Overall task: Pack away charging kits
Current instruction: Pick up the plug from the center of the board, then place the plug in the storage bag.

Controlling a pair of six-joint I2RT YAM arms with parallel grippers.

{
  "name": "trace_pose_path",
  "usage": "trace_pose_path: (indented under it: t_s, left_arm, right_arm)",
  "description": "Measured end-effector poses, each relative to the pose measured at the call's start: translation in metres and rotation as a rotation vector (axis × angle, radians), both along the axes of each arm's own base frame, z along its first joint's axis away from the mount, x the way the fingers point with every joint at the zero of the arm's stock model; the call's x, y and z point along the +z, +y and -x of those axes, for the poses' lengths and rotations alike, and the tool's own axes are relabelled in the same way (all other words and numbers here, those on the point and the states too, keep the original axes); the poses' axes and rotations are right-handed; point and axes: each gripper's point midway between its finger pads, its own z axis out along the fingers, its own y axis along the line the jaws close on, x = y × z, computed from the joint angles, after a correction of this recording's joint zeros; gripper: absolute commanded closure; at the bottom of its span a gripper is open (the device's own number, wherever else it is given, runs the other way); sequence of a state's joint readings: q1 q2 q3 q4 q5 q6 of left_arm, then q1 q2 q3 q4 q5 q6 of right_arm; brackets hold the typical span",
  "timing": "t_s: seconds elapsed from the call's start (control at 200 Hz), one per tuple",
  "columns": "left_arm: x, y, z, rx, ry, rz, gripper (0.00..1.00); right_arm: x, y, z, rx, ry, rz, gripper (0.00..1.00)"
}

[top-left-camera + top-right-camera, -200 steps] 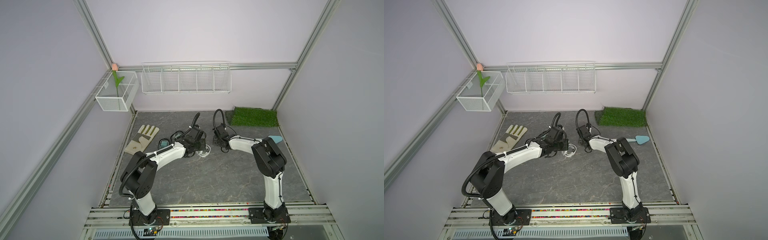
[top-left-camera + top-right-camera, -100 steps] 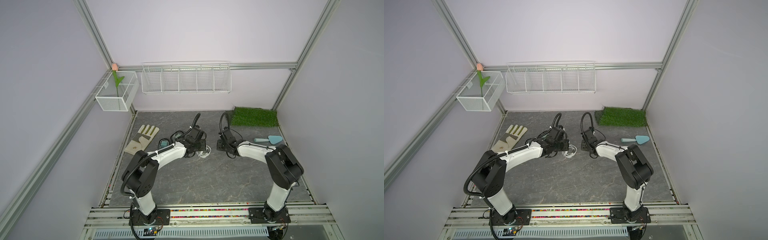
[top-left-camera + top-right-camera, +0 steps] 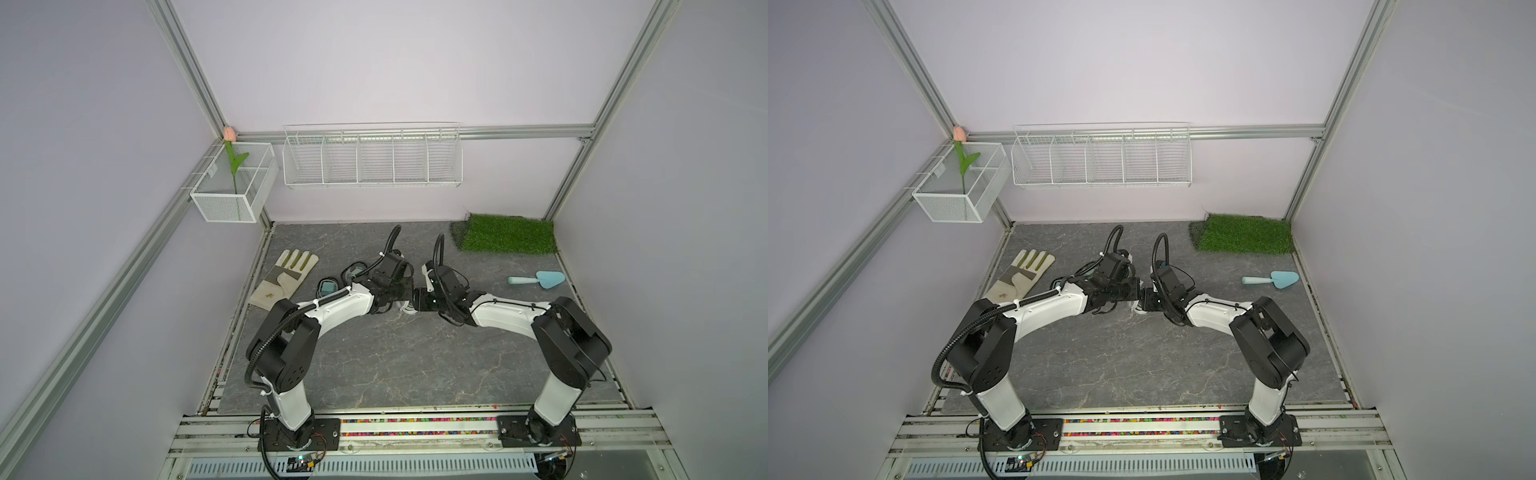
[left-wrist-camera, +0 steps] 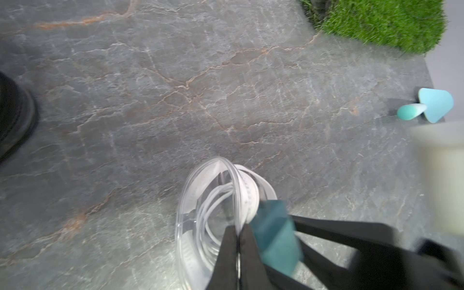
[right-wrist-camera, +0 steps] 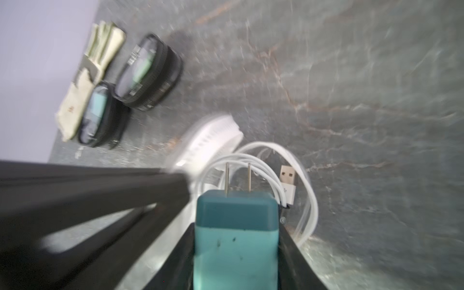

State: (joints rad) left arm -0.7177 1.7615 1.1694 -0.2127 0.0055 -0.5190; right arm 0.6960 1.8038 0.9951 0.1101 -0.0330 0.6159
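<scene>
My right gripper (image 5: 236, 223) is clamped on one teal plug (image 5: 236, 241), prongs pointing out toward the white case (image 5: 213, 140). My left gripper (image 4: 237, 232) is pinched shut on the edge of that case's clear lid, which stands up off the base. The plug hangs just beside the lid, not inside. One white cable (image 5: 276, 158) is coiled at the case, with its USB end lying bare; I can't tell how much of it sits inside.

Further out are two black cases (image 5: 148, 72), side by side, with a teal block showing through each lid. That makes three plugs and three cases, and I can see one cable. One glove (image 5: 85, 82) lies just beside them. Both grippers meet mid-table (image 3: 395, 365). One trowel (image 3: 538, 279) lies well apart to my right, and one grass mat (image 3: 509, 239) is in the far right corner.
</scene>
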Motion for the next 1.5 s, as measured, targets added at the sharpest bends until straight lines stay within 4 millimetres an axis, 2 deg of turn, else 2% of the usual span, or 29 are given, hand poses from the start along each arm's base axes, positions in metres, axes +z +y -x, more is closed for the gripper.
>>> trace_pose_path:
  t_s: [0.11,0.54,0.615,0.725,0.966,1.066,1.216,1.336,1.416,1.501]
  left_arm:
    - [0.003,-0.004,-0.001,-0.009,-0.003,0.022,1.0]
    - [-0.001,-0.007,-0.005,-0.031,0.017,0.087,1.0]
    - [-0.001,-0.007,-0.005,-0.031,0.016,0.09,1.0]
    - [-0.004,-0.005,-0.005,-0.028,0.019,0.087,1.0]
    - [-0.005,-0.003,-0.006,-0.023,0.022,0.082,1.0]
    - [-0.005,-0.003,-0.005,-0.023,0.023,0.082,1.0]
    - [-0.006,-0.003,-0.006,-0.018,0.025,0.084,1.0]
    - [-0.007,-0.003,-0.005,-0.019,0.029,0.085,1.0]
    - [-0.007,-0.004,-0.005,-0.022,0.03,0.086,1.0]
    - [-0.008,-0.005,-0.004,-0.025,0.034,0.087,1.0]
  right_arm:
    - [-0.014,0.002,0.003,0.006,0.039,0.003,0.71]
    - [0.002,0.007,-0.01,-0.005,-0.004,-0.004,0.65]
    - [0.001,0.007,-0.011,-0.006,-0.007,0.009,0.6]
    - [-0.004,0.006,-0.013,-0.009,-0.004,0.033,0.47]
    - [-0.005,0.0,-0.014,-0.022,-0.016,0.085,0.38]
    - [0.002,-0.004,-0.014,-0.028,-0.03,0.098,0.37]
    - [0.027,-0.014,-0.015,-0.059,-0.064,0.092,0.39]
    - [0.044,-0.029,-0.016,-0.115,-0.092,0.064,0.45]
    - [0.043,-0.046,-0.017,-0.173,-0.088,0.061,0.49]
    - [0.031,-0.06,-0.019,-0.23,-0.059,0.073,0.51]
